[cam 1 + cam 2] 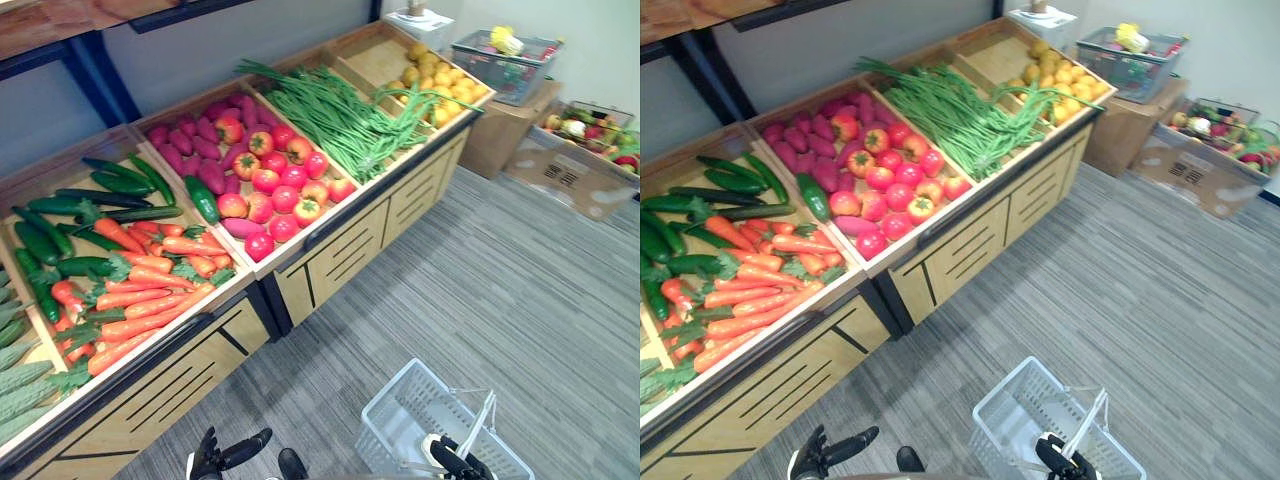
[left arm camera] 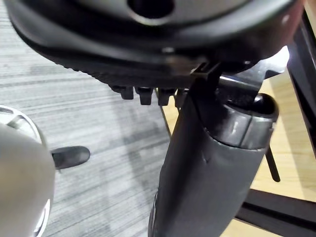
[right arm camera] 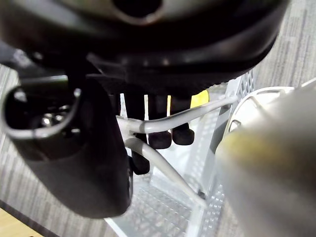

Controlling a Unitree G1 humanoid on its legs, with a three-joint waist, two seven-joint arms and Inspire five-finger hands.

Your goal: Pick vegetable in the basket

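Dark right hand (image 3: 74, 163) has its fingers (image 3: 160, 133) curled round the two thin white handles (image 3: 168, 121) of a white plastic mesh shopping basket (image 1: 410, 420), which it holds low over the grey striped carpet floor (image 1: 520, 300). Beside it, at the lower edge of the eye views, the dark left hand (image 1: 222, 455) hangs with relaxed fingers and holds nothing.

Past both hands stands a long wooden display stand (image 1: 340, 250) with slanted bins, and most of the vegetables lie in it, well apart from the basket. Nearest the left hand is the bin of orange carrots (image 1: 150, 290) with dark green cucumbers (image 1: 110, 190) behind them. The next bin holds red tomatoes (image 1: 285, 190) and purple sweet potatoes (image 1: 190, 150), with one cucumber lying at its edge. Further along lie green long beans (image 1: 340, 115), then yellow round fruits (image 1: 435, 80). Beyond the stand's far end, a grey wire basket (image 1: 500, 65) sits on a brown cardboard box (image 1: 495, 135).
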